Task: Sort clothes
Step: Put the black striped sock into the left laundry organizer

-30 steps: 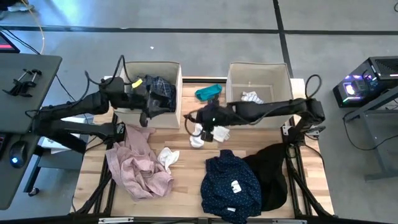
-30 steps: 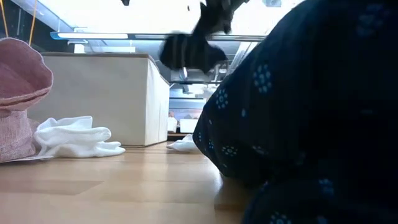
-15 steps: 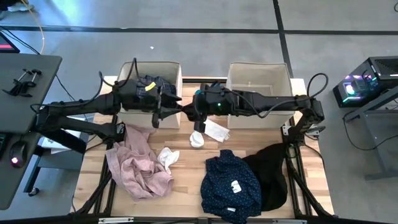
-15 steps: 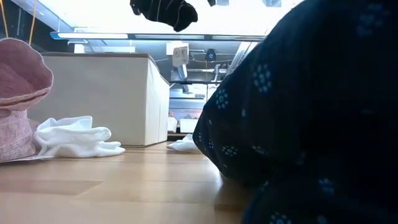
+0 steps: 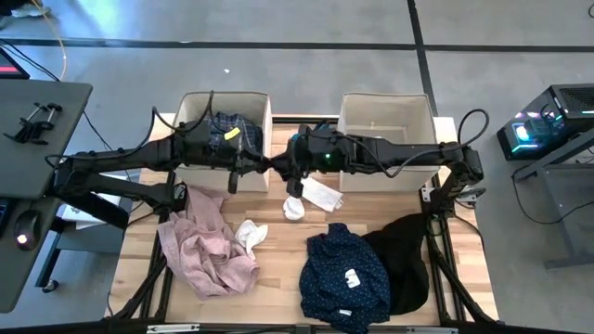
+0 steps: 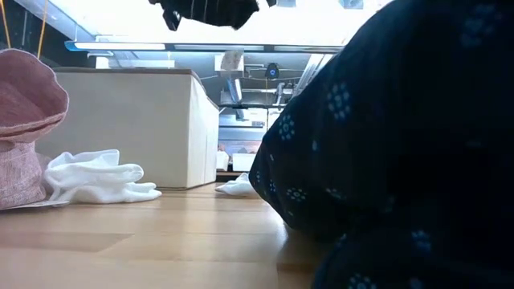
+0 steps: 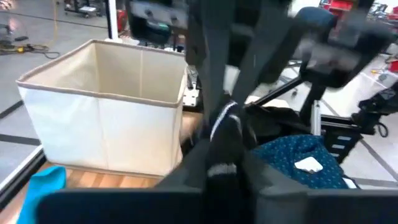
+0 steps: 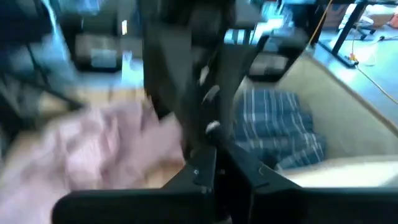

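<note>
Meeting above the surface (image 5: pixel 278 278) between the two boxes, the left gripper (image 5: pixel 263 165) and right gripper (image 5: pixel 282 167) both clamp their jaws on one black sock (image 6: pixel 210 11)

Wooden worktop (image 5: pixel 278 278). Two beige boxes (image 5: pixel 200 104) (image 5: pixel 385 111) along far edge. Pink shirt (image 5: pixel 204 243) left, white socks (image 5: pixel 251 234) middle, navy dotted shirt (image 5: pixel 345 269) and black garment (image 5: pixel 408 250) right.

bare wood (image 5: pixel 278 264) between pink shirt (image 5: pixel 206 241) and navy shirt (image 5: pixel 345 269)
</note>
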Motion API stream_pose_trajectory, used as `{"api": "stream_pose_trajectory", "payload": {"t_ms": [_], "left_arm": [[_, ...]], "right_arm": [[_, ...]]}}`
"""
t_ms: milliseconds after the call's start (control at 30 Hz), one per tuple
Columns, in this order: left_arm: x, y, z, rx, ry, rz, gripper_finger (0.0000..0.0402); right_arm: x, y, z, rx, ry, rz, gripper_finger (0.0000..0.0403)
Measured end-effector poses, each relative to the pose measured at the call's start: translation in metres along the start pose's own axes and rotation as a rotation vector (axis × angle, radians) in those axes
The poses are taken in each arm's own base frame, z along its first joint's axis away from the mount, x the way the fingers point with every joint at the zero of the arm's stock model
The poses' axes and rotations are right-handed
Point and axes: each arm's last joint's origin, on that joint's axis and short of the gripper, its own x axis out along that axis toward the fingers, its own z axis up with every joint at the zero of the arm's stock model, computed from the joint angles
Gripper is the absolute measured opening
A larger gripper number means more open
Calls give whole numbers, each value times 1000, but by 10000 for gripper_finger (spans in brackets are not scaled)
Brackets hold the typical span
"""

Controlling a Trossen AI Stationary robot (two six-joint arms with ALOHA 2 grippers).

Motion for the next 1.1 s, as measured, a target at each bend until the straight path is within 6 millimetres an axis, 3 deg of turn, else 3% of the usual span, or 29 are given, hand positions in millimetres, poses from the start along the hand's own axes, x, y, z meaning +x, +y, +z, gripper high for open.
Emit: {"api": "stream_pose_trajectory", "payload": {"t_ms": [100,200,333,467,600,700,900,1000,1100], "left_arm": [[-2,0,2,0,-5,9,13],[-10,-1,19,37,-41,90,8],[-33,2,45,120,-39,349,5],[-50,13,54,181,74,614,4],[-57,33,39,134,249,772,4],[-54,51,15,50,390,850,17],[-52,75,-24,-130,467,950,103],[-56,80,-26,-230,451,964,158],[-62,80,-16,-324,399,935,198]], "right_arm": [[-5,-6,14,79,-123,-5,38],[-17,-15,27,131,-203,-18,74],[-39,-28,40,153,-249,-45,122],[-63,-36,51,162,-299,-58,149],[-71,-38,53,162,-297,-61,156],[-71,-38,51,158,-271,-62,156],[-68,-37,36,163,-118,-70,156],[-68,-37,28,206,-35,-74,156],[-65,-37,18,211,62,-85,156]]}}
